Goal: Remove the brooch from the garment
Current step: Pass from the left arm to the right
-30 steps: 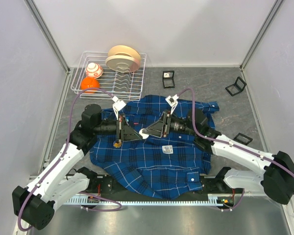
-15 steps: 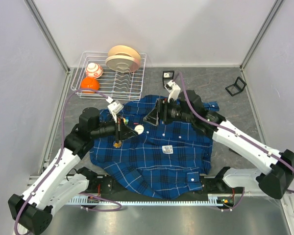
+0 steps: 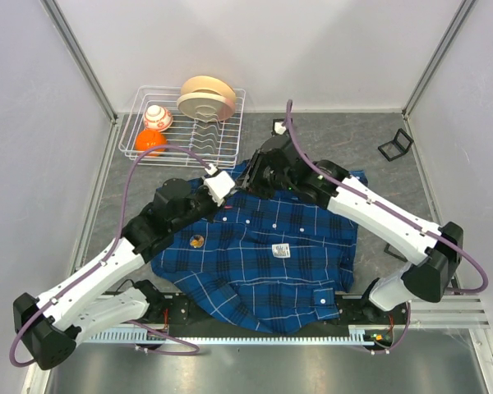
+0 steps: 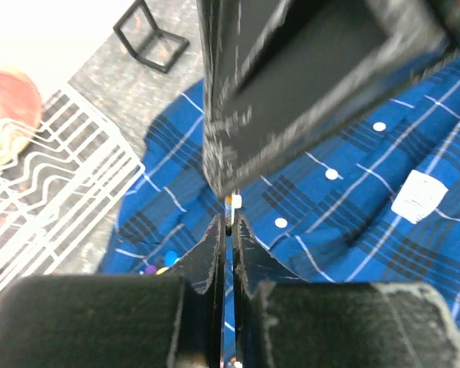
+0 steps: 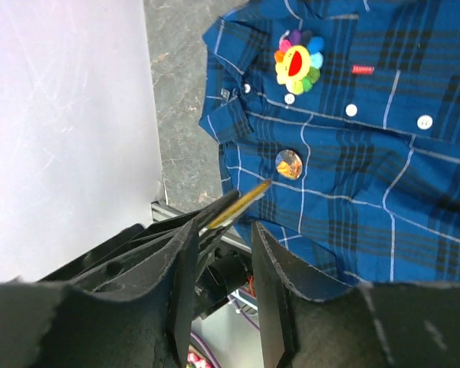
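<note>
The dark-blue plaid shirt (image 3: 263, 263) lies spread on the table, and also shows in the left wrist view (image 4: 353, 153) and the right wrist view (image 5: 368, 192). My left gripper (image 3: 232, 195) (image 4: 228, 222) is shut on a thin round brooch (image 4: 234, 203), seen edge-on with a yellow rim (image 5: 241, 203) and held above the shirt's collar area. My right gripper (image 3: 248, 182) (image 5: 226, 226) is open, its jaws on either side of the left gripper's fingertips (image 5: 215, 215). A round orange brooch (image 3: 196, 241) (image 5: 289, 163) and a colourful flower brooch (image 5: 295, 61) are on the shirt.
A white wire dish rack (image 3: 189, 123) (image 4: 61, 176) stands at the back left with plates (image 3: 205, 97), an orange bowl (image 3: 150, 141) and a ball (image 3: 157, 116). Small black frames lie at the back (image 3: 395, 145) (image 4: 149, 38) and right (image 3: 407, 232). Walls enclose three sides.
My left gripper has lifted and moved back-right with the white-backed brooch. My right arm has swung up and back-left, so its open gripper now sits over the left gripper's tip.
</note>
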`<state>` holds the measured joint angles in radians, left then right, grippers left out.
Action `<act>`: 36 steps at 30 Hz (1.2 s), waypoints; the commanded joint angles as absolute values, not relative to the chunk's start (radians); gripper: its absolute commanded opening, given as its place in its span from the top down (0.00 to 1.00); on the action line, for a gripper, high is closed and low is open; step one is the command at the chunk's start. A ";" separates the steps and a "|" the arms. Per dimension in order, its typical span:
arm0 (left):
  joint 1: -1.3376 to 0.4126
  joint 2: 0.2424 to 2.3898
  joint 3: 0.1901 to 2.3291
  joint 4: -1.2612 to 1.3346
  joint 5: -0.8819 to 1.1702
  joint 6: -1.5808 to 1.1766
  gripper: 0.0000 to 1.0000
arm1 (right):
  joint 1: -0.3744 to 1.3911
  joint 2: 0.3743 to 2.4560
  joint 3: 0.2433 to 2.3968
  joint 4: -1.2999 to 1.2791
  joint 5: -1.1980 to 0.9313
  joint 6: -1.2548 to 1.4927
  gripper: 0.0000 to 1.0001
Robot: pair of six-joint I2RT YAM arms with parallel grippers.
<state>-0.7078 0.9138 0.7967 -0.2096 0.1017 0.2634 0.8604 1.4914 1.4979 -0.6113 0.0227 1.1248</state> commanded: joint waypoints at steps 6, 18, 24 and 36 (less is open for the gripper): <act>-0.756 0.899 0.764 -0.066 -0.034 0.445 0.98 | 0.879 1.516 1.474 -0.611 0.101 1.290 0.62; -0.825 0.914 0.765 -0.074 -0.100 0.521 0.98 | 0.879 1.525 1.466 -0.598 0.124 1.338 0.74; -0.874 0.916 0.761 -0.078 -0.158 0.567 0.98 | 0.876 1.540 1.463 -0.591 0.112 1.351 0.76; -0.905 0.934 0.773 -0.106 -0.189 0.542 0.96 | 0.874 1.482 1.396 -0.520 0.129 1.336 1.00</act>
